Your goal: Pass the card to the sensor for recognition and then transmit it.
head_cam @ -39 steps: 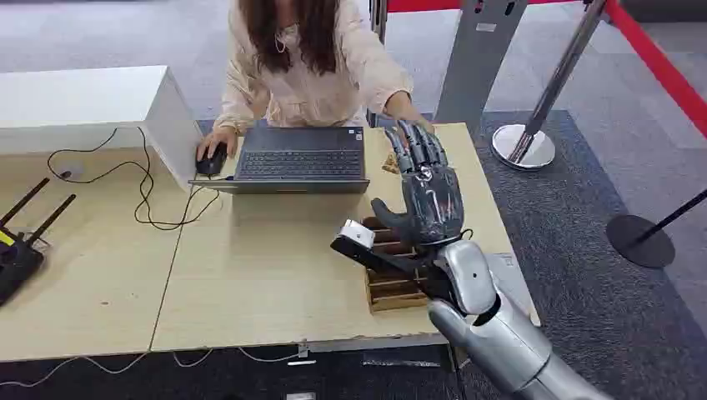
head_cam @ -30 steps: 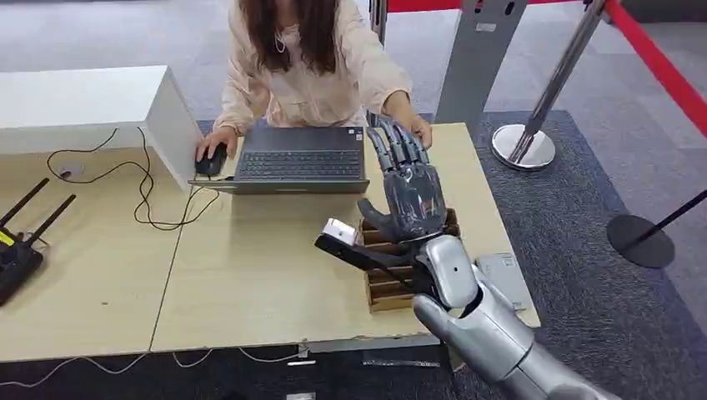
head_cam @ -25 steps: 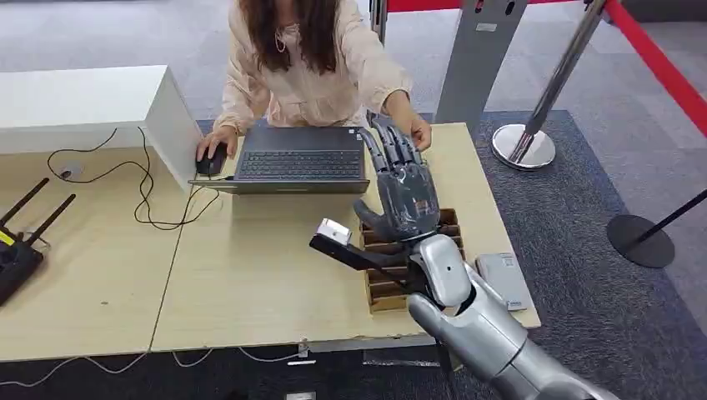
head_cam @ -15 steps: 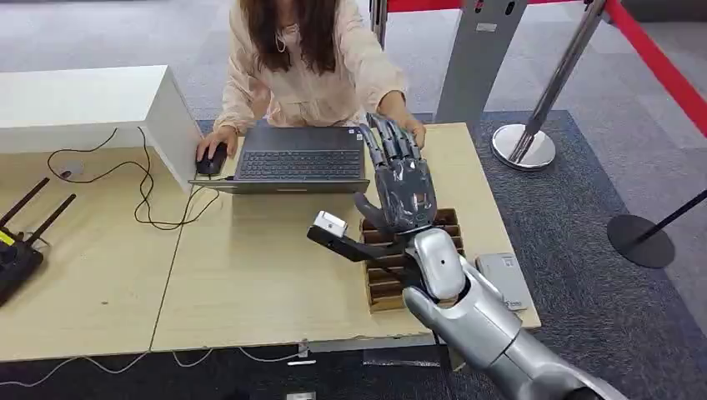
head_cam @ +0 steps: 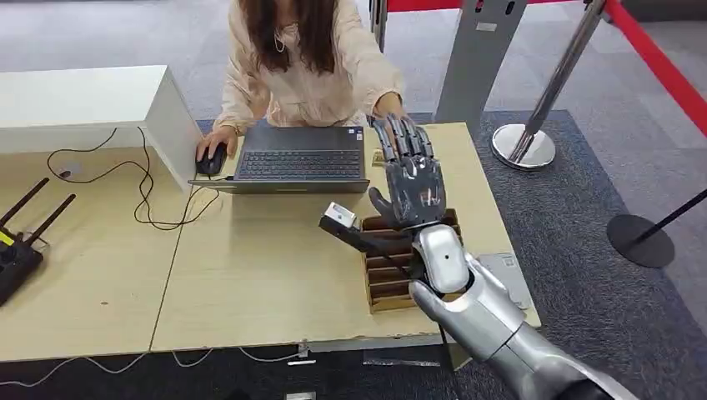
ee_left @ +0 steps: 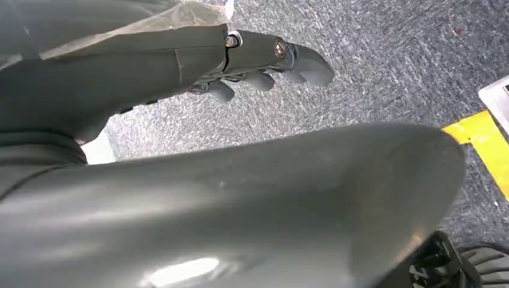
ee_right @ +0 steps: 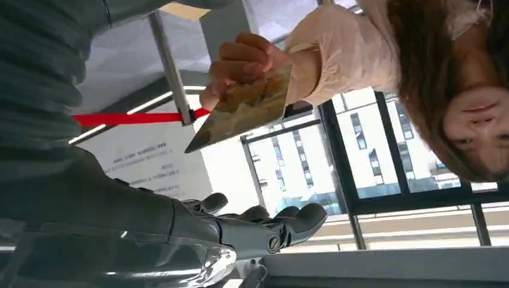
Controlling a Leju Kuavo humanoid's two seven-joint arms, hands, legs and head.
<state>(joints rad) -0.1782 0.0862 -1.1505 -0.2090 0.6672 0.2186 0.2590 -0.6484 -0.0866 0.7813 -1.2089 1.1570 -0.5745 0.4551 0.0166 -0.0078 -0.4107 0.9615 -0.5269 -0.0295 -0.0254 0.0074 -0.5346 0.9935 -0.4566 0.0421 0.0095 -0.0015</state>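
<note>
My right hand (head_cam: 410, 179) is raised above the table with its fingers spread upward, and it holds nothing. Just beyond its fingertips (ee_right: 282, 223), a person's hand (head_cam: 387, 104) holds out a tan card (ee_right: 243, 111); the card does not touch my hand. A grey flat sensor (head_cam: 513, 273) lies on the table's right edge, partly behind my right forearm. My left hand (ee_left: 258, 60) hangs over the grey carpet with loosely bent fingers and nothing in it.
A slotted wooden box (head_cam: 385, 279) sits under my right wrist. The person sits behind a laptop (head_cam: 300, 157) with a mouse (head_cam: 210, 160). Further left are a white box (head_cam: 83, 104), cables and a black router (head_cam: 17, 254). A barrier post (head_cam: 523, 143) stands right.
My right hand swung left toward the laptop, then edged back right and higher. The person's hand with the card shifted slightly left, staying behind my fingertips.
</note>
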